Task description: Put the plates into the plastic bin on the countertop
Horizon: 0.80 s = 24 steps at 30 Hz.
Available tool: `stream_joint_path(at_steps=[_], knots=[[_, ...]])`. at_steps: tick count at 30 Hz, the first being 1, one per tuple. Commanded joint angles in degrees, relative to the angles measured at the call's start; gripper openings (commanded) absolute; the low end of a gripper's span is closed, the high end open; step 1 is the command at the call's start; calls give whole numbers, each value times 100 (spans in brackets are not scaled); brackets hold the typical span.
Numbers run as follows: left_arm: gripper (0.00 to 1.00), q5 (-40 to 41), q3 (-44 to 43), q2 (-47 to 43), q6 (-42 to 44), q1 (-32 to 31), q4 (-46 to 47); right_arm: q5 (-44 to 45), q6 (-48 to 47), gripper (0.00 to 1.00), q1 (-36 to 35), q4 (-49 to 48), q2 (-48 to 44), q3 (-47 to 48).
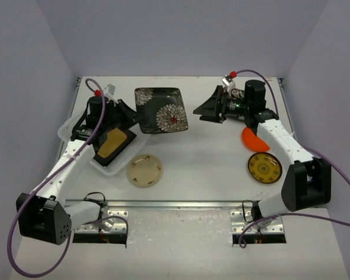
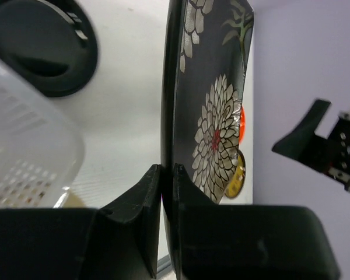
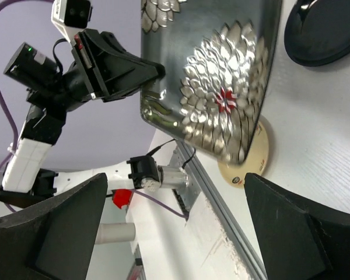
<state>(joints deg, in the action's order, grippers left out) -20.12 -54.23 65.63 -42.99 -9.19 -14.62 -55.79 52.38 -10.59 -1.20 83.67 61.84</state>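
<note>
- Left pincer (image 2: 166, 175) was shut on the left edge of a black square plate with white flowers (image 2: 216, 116). One finger (image 2: 147, 201) pressed on the underside and the other on the patterned face.
- Right pincer (image 1: 201, 111) had its jaws wide apart and held nothing. It stood just beside the flowered plate's right edge, apart from it.
- The flowered plate sat at the back middle of the white table (image 1: 210, 169), between the two pincers and just right of the clear bin (image 1: 67, 127). Whether it touched the table could not be told.
- The bin lay at the left of the table under the left arm, which covered much of it. A square plate with an amber centre (image 1: 114, 144) lay inside.
- A cream round plate (image 1: 144, 170) lay on the table just beside the bin's near right corner.
- An orange plate (image 1: 254, 139) was half hidden under the right arm, with a yellow round plate (image 1: 264, 167) near it and fully in view.
- A black round plate (image 2: 46, 46) showed only in the wrist views, cut off by the frame edge.
</note>
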Motion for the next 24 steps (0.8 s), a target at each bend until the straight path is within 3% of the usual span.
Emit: stream_joint_path(at_steps=[1,7,10,13,24], knots=[[0,1434,25,-1148,-948,564,159,213,-546,99,46,323,-53,71],[0,1932,185,-1729,-1081,1815,-892,445,-702,99,163,437,-247,-260],[0,2128,129,-1544,-846,2402,-1288,527,-776,99,175,433,-446,-452],[0,1812,228,-1213,-641,2842,-1297,621,-869,99,189,446,-545,-629],[0,1521,908,-971,-331,3038,-755,865,-1173,99,329,609,-757,-1046]])
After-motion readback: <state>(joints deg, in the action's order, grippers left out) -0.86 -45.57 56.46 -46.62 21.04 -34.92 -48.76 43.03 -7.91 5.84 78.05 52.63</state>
